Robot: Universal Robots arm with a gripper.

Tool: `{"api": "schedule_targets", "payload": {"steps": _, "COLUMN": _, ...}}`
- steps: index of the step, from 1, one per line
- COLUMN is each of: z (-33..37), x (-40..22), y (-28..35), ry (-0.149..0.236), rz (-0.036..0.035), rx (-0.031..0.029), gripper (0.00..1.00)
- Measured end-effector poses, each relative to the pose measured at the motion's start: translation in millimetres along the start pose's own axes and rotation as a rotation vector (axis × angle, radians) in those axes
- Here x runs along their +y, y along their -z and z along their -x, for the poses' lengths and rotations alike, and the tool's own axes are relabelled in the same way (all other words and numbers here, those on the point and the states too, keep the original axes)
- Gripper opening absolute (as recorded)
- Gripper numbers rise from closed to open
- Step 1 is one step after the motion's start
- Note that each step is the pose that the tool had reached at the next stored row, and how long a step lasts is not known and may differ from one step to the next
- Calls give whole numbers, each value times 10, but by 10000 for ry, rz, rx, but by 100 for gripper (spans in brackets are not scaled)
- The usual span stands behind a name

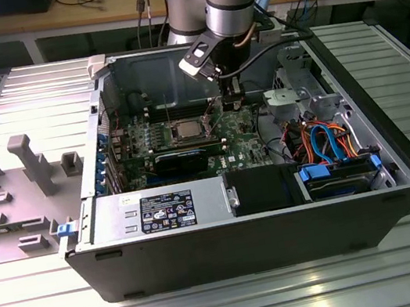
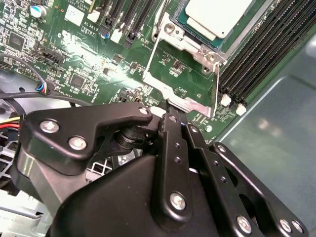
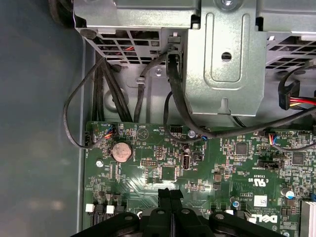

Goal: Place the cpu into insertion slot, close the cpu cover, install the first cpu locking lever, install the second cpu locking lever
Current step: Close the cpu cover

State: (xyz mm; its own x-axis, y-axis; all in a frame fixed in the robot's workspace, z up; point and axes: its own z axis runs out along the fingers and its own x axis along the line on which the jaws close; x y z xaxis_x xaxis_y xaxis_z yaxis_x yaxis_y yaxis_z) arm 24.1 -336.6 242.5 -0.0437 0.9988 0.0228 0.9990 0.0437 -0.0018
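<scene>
The cpu [image 2: 217, 15], with its silvery top and green edge, lies in the insertion slot [image 2: 170, 30] on the green board; the exterior view shows the cpu [image 1: 187, 130] mid-board. The cpu cover [image 2: 183, 101], a silvery frame with a square window, is swung open away from the slot, and green board shows through its window. My gripper [image 2: 173, 117] is shut, its black fingertips right at the cover's outer edge; I cannot tell whether they touch it. In the first wrist view the gripper [image 3: 170, 193] hovers over the board with the fingers pressed together. The exterior view puts the gripper [image 1: 233, 103] just right of the slot.
Long black memory slots [image 2: 266, 54] run beside the socket. A black graphics card [image 1: 182, 157], the power supply [image 1: 159, 209] and a drive bay with blue and orange cables [image 1: 331, 147] crowd the case. Black cables [image 3: 173, 89] hang near the board. A grey fixture tray [image 1: 20, 186] lies outside.
</scene>
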Motion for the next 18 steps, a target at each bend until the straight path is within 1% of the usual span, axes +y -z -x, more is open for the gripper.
{"api": "schedule_targets", "payload": {"steps": 18, "z": -1, "x": -34, "y": 0, "ry": 0, "rz": 0, "rx": 0, "gripper": 11}}
